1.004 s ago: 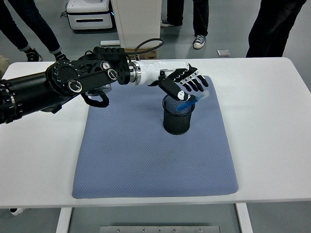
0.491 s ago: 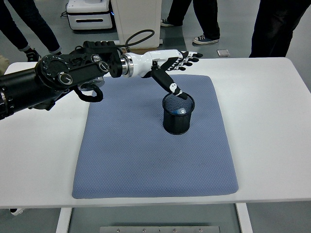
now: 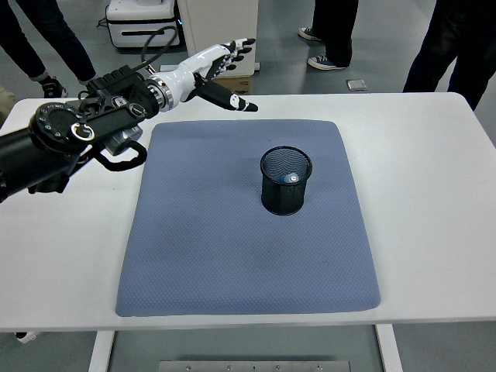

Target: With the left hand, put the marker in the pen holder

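Note:
A black mesh pen holder (image 3: 285, 180) stands upright on the blue mat (image 3: 232, 232), right of its middle. Inside it a blue marker (image 3: 288, 177) shows through the open top. My left hand (image 3: 231, 74) hovers above the mat's far left corner, well away from the holder, with its fingers spread and nothing in them. The black left arm (image 3: 70, 136) runs in from the left edge over the white table (image 3: 434, 194). No right arm is visible.
Several people's legs and shoes stand beyond the table's far edge. A white machine base (image 3: 143, 23) sits on the floor at the back left, and a cardboard box (image 3: 232, 84) lies behind my hand.
My left hand let the marker drop into the holder, then pulled back up and to the left, away from the holder toward the mat's far left corner.

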Motion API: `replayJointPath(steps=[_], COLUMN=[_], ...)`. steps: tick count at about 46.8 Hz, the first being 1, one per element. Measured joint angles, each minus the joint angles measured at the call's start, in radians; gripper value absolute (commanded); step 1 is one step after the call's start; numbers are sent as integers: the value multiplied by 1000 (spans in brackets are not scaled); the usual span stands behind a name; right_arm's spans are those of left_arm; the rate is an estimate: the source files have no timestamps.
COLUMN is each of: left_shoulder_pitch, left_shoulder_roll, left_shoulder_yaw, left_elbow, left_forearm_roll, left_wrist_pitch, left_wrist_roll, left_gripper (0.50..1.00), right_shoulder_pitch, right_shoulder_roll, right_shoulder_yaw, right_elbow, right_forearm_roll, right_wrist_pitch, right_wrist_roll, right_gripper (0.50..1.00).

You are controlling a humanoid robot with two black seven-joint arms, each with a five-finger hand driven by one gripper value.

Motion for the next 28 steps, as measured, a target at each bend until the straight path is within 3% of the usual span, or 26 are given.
replayJointPath(steps=[4,14,28], left_shoulder_pitch=[25,77,173], left_shoulder_roll=[17,92,200], left_shoulder_yaw=[-62,-147,-166], left_elbow=[0,4,54], left_forearm_roll=[-1,-31,-195], left_wrist_pitch=[30,18,-161], left_wrist_roll=[-6,-1,7], left_gripper=[1000,1000,1000], right_shoulder_pitch=[0,0,0], right_shoulder_roll=[0,0,0], right_shoulder_yaw=[0,0,0], right_elbow=[0,0,0], right_forearm_roll=[0,0,0], right_wrist_pitch=[0,0,0], right_wrist_roll=[0,0,0], right_gripper=[1000,1000,1000])
